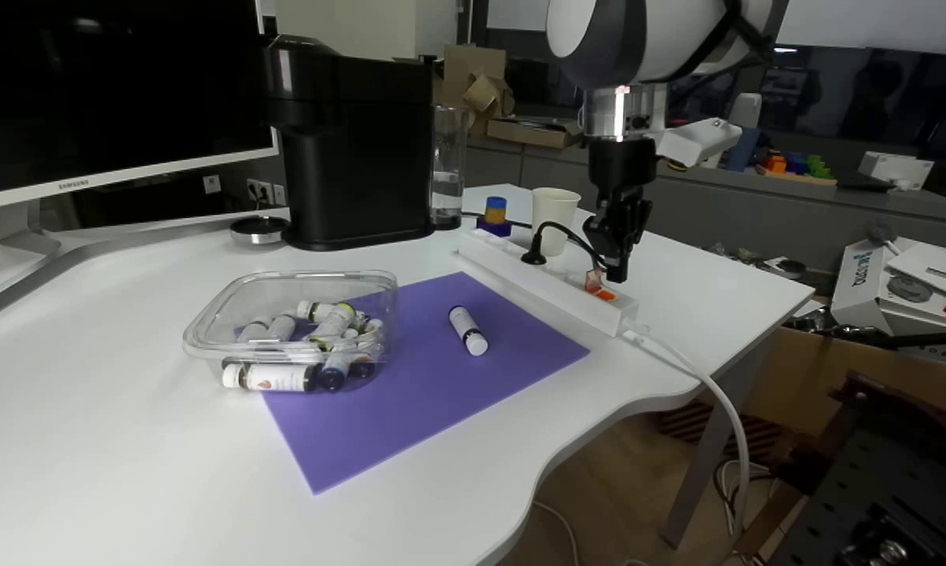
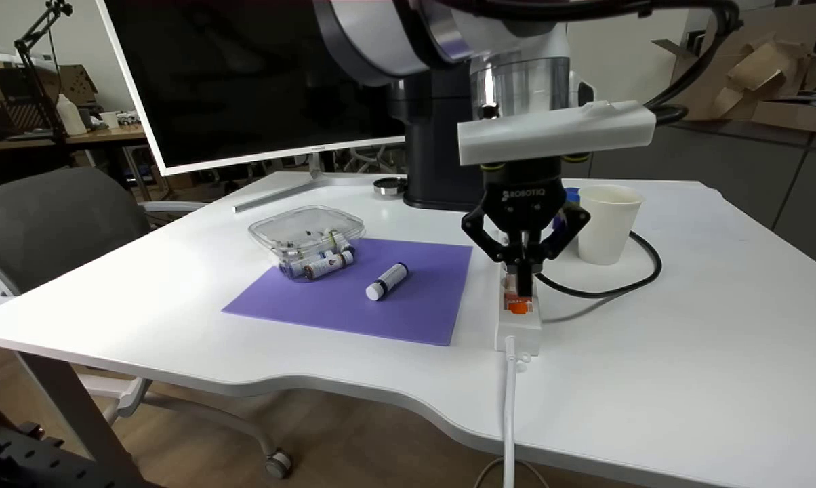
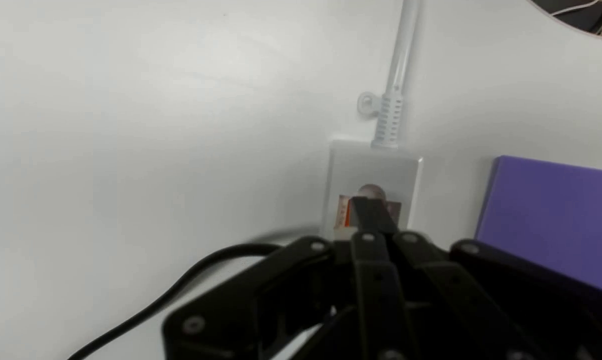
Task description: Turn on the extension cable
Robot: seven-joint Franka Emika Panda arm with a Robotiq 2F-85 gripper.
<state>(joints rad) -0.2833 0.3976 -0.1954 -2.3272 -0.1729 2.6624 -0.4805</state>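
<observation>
Fingers overhang a white extension cable, its switch orange.

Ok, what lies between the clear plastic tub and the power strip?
The purple mat with one loose tube on it, then white tabletop up to the power strip; both exterior views show this.
</observation>
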